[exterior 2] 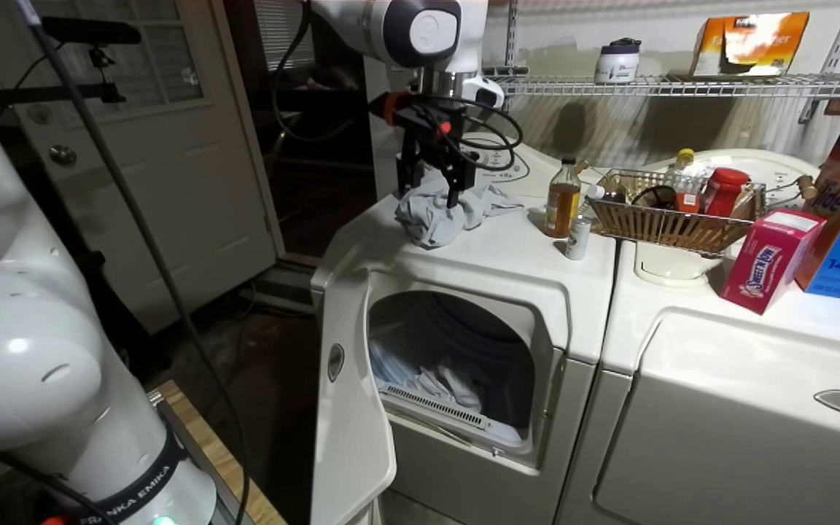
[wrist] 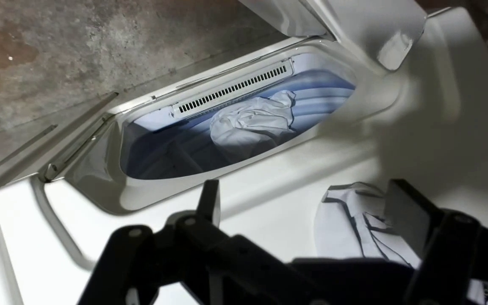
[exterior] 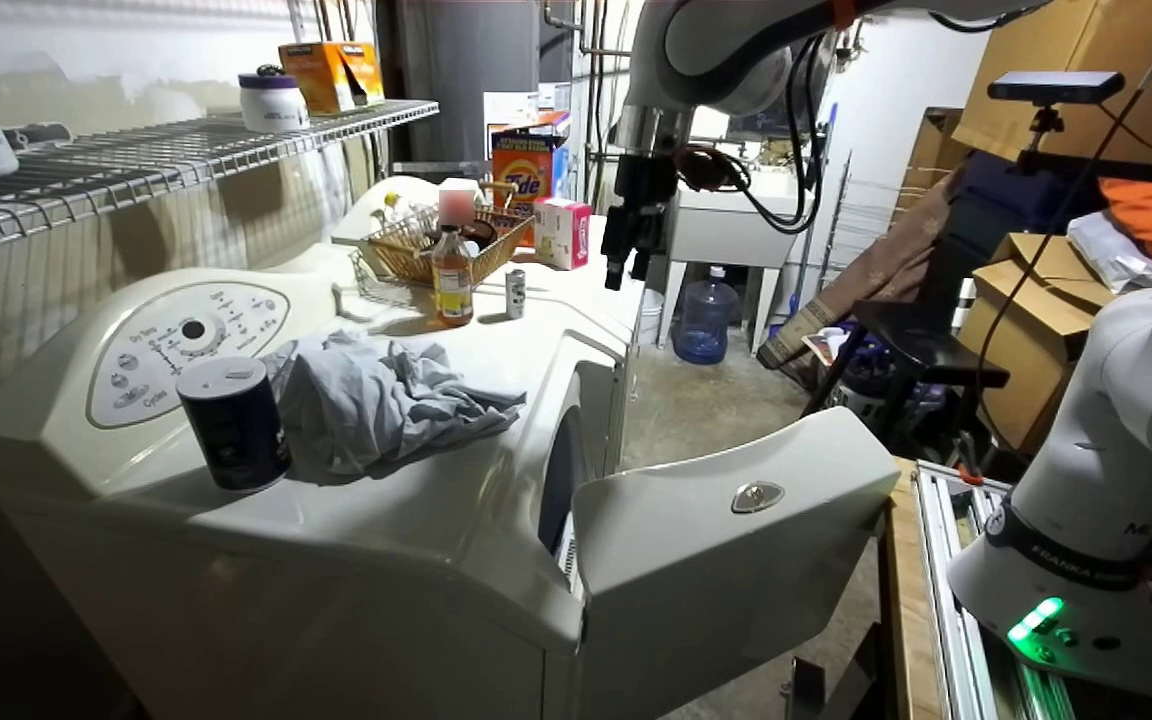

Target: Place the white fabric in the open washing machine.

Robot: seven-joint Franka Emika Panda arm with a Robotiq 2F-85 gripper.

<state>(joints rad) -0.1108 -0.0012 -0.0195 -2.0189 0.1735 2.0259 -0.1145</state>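
The white fabric (exterior: 376, 400) lies crumpled on top of the white front-loading machine (exterior: 386, 530). It also shows in an exterior view (exterior 2: 431, 219), partly behind the fingers, and in the wrist view (wrist: 345, 228), partly covered by the right finger. The machine's opening (exterior 2: 464, 283) faces front with its door (exterior: 726, 520) swung open. Another white cloth (wrist: 254, 120) lies inside the drum. My gripper (exterior: 626, 273) is open and empty, pointing down, held above and apart from the fabric. It also shows in an exterior view (exterior 2: 428, 195) and the wrist view (wrist: 305, 188).
A dark blue canister (exterior: 236, 430) stands beside the fabric. An amber bottle (exterior 2: 563, 200), a small can (exterior 2: 577, 239) and a wicker basket (exterior 2: 671, 222) stand farther along. A wire shelf (exterior: 176, 160) hangs above the machines. The open door juts out toward the robot base.
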